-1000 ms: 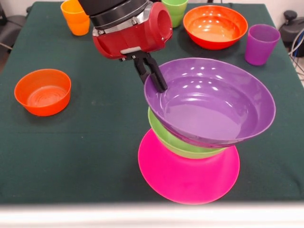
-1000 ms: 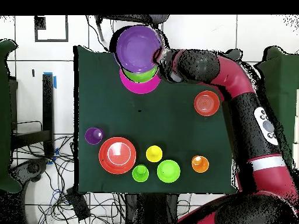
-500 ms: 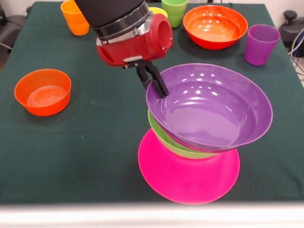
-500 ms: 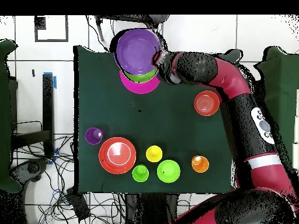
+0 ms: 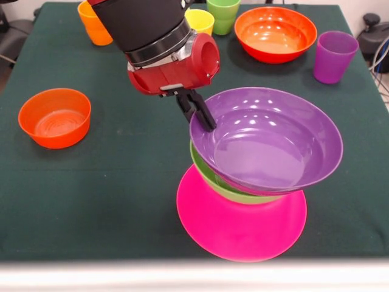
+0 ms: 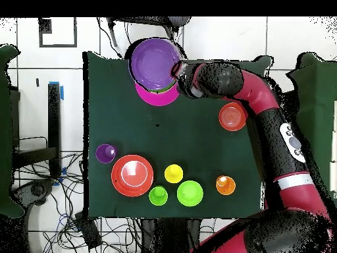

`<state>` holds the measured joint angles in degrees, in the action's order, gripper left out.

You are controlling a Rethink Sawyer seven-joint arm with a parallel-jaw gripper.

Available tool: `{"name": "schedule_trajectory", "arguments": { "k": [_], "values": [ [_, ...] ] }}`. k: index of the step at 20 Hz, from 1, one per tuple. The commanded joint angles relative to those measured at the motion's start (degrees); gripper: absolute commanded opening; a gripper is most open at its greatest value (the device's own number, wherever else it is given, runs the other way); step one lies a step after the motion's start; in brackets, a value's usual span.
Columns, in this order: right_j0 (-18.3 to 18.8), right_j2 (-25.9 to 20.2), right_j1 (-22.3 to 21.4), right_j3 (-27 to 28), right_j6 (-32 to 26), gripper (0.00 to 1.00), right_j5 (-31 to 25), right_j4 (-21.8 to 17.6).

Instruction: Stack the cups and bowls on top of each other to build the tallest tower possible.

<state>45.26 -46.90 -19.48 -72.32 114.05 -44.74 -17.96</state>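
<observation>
Purple bowl (image 5: 267, 146), wide and glossy, sits tilted in a green bowl (image 5: 228, 185) on the upside-down pink bowl (image 5: 240, 225) near the table's front edge, leaning toward its right side. The robot's gripper (image 5: 197, 111) pinches the purple bowl's left rim. Letting go now could go badly, since the off-centre, tilted bowl might slide off the green bowl or topple the tower (image 6: 156, 69)
</observation>
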Motion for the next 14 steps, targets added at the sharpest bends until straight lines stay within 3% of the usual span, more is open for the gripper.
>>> {"name": "schedule_trajectory", "arguments": {
  "k": [1,14],
  "values": [
    [-1.00,1.73,0.88,0.05,-11.05,0.00,-0.04,-4.27],
    [-1.80,2.22,0.70,1.98,-11.25,0.00,-2.42,-4.58]
  ]
}}
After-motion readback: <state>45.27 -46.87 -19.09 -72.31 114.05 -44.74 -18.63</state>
